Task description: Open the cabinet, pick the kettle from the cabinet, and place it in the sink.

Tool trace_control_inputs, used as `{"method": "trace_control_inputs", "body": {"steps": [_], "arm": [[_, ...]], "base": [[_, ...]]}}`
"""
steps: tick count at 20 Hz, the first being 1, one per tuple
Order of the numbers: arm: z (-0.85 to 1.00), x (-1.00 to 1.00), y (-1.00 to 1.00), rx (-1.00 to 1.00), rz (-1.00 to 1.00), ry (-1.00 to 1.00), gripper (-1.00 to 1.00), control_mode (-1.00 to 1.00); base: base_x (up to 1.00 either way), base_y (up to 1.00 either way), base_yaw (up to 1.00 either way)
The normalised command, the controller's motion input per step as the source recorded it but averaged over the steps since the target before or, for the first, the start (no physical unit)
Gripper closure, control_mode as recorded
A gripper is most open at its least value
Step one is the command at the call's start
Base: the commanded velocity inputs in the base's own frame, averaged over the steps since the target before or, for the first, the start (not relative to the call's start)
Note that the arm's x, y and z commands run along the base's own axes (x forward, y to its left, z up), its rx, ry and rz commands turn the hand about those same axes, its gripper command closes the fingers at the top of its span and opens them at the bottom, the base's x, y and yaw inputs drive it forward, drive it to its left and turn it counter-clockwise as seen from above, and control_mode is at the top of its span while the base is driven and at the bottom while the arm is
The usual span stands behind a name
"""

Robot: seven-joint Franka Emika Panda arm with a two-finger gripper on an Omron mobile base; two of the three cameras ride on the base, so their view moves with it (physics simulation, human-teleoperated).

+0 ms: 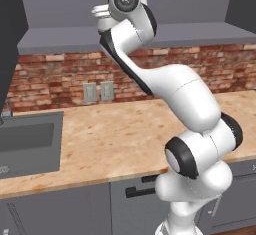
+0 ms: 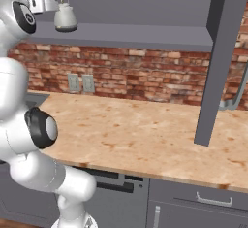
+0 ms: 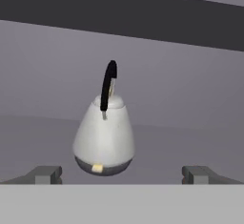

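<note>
Kettle [image 3: 104, 139] judged light, rigid, smooth-sided; thin arched handle [image 3: 108, 86] favoured for grasp; fingers [image 3: 44, 174] spread wide, nothing held

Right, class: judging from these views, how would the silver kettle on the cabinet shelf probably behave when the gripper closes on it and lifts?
The kettle looks rigid, so it probably won't deform. Its smooth body tapers upward, so the open gripper's fingers might slide up unless they close low. The thin arched handle stands high, so a knock there could tip it on the cabinet shelf.
</note>
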Motion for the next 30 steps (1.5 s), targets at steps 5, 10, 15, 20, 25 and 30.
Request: {"method": "trace_control_inputs", "body": {"steps": [5, 10, 15, 20, 25, 30], "arm": [[0.02, 0.36, 0.00, 0.00, 0.00, 0.00, -1.00, -1.00], [0.05, 0.30, 0.00, 0.00, -0.01, 0.00, -1.00, -1.00], [0.01, 0.28, 0.02, -0.02, -0.06, 0.00, -1.00, -1.00], [0.00, 0.31, 0.05, -0.03, -0.09, 0.00, -1.00, -1.00], [0.00, 0.33, 0.14, -0.02, -0.08, 0.00, -1.00, -1.00], [0.04, 0.29, 0.16, 0.00, -0.05, 0.00, -1.00, -1.00]], "base": [[0.00, 0.00, 0.00], [0.00, 0.00, 0.00], [0.00, 0.00, 0.00], [0.00, 0.00, 0.00], [0.00, 0.00, 0.00], [0.00, 0.00, 0.00]]}}
